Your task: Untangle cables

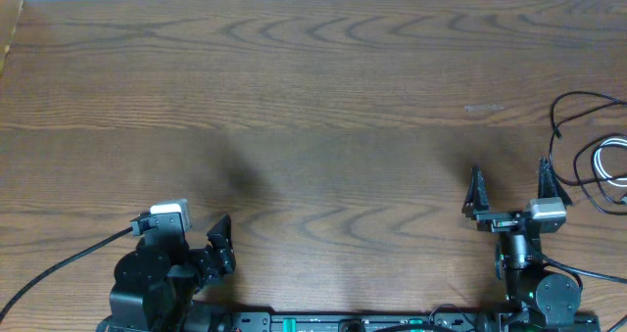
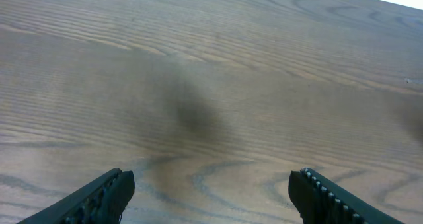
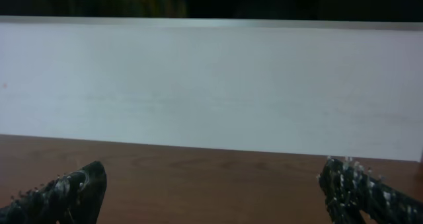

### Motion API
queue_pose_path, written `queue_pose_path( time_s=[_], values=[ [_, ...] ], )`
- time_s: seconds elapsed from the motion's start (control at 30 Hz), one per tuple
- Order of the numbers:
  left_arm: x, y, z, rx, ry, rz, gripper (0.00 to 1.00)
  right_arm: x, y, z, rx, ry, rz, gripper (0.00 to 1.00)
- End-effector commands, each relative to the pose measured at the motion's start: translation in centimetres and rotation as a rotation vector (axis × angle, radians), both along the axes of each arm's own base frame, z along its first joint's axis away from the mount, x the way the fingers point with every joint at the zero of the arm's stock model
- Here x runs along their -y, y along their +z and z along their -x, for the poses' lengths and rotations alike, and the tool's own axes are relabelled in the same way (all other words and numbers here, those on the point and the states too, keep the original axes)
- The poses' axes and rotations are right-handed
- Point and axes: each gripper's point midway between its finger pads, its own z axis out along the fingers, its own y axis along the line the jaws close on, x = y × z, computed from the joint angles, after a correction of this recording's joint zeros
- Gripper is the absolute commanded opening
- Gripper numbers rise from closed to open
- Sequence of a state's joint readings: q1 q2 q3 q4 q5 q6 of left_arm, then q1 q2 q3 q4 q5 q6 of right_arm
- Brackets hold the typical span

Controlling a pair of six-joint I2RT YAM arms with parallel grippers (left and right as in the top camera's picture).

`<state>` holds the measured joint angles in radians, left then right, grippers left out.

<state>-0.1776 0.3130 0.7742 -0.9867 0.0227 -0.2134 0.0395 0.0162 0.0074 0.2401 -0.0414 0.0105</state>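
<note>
The black cable [image 1: 580, 100] loops at the table's far right edge in the overhead view, with the white cable [image 1: 607, 166] coiled just below it; both run partly out of frame. My right gripper [image 1: 510, 190] is open and empty, just left of the cables, not touching them. My left gripper [image 1: 217, 239] is open and empty at the front left, far from the cables. Neither wrist view shows a cable: the left wrist view shows the open fingers [image 2: 211, 191] over bare wood, the right wrist view the open fingers [image 3: 211, 184] facing a white wall.
A wooden table [image 1: 313, 97] fills the overhead view. A thick black wire [image 1: 59, 263] runs from the left arm toward the front left. A white wall [image 3: 211, 85] stands beyond the table's far edge.
</note>
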Motion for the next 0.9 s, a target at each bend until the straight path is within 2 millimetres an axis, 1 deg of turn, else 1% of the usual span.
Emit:
queue_pose_path(
  time_s=[0.0,0.07,0.17,0.23,0.27,0.3,0.87],
  values=[
    [-0.2,0.0,0.0,0.002,0.017,0.006,0.80,1.3,0.1,0.0,0.005,-0.073,-0.011,0.99],
    [-0.2,0.0,0.0,0.002,0.017,0.006,0.80,1.8,-0.6,-0.1,-0.022,-0.099,-0.015,0.99],
    [-0.2,0.0,0.0,0.002,0.018,0.006,0.80,2.0,-2.7,-0.5,-0.110,-0.111,-0.010,0.99],
    [-0.2,0.0,0.0,0.002,0.017,0.006,0.80,1.9,-5.3,-0.6,-0.214,-0.110,-0.003,0.99],
    [-0.2,0.0,0.0,0.002,0.018,0.006,0.80,1.9,-6.2,-0.6,-0.251,-0.109,-0.014,0.99],
    [-0.2,0.0,0.0,0.002,0.017,0.006,0.80,1.9,-7.6,-0.6,-0.311,-0.105,-0.042,0.99],
    [-0.2,0.0,0.0,0.002,0.017,0.006,0.81,1.6,-7.5,-0.6,-0.305,-0.087,-0.068,0.99]
  ],
)
